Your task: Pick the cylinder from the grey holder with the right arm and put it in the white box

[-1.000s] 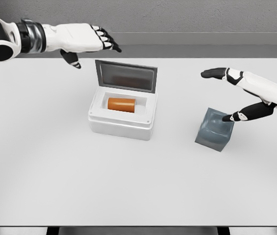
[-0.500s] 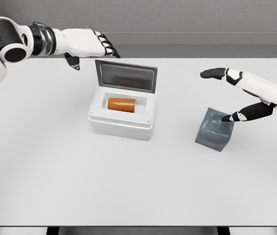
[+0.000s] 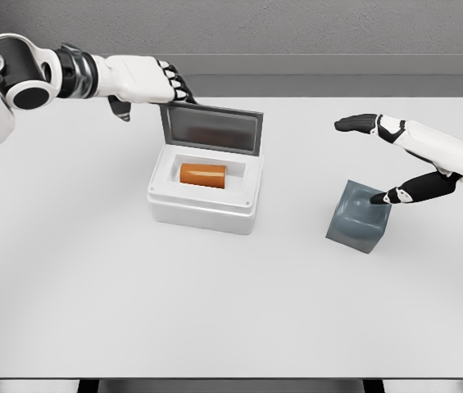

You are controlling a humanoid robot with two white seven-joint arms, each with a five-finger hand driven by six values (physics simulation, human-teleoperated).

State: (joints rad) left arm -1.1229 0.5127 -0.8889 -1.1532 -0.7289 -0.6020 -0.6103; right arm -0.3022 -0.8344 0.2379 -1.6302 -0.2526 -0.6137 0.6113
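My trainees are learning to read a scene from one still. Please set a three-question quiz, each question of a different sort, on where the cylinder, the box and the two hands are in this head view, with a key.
1. True or false: the orange cylinder lies inside the white box.
2. Which hand is nearest the raised lid? A. left hand B. right hand C. neither
3. Fill in: the right hand, fingers spread, holds nothing and hovers over the grey ____.

Key
1. True; the cylinder lies on its side in the recess.
2. A; its fingertips are at the lid's upper left corner.
3. holder, which stands empty to the right of the box.
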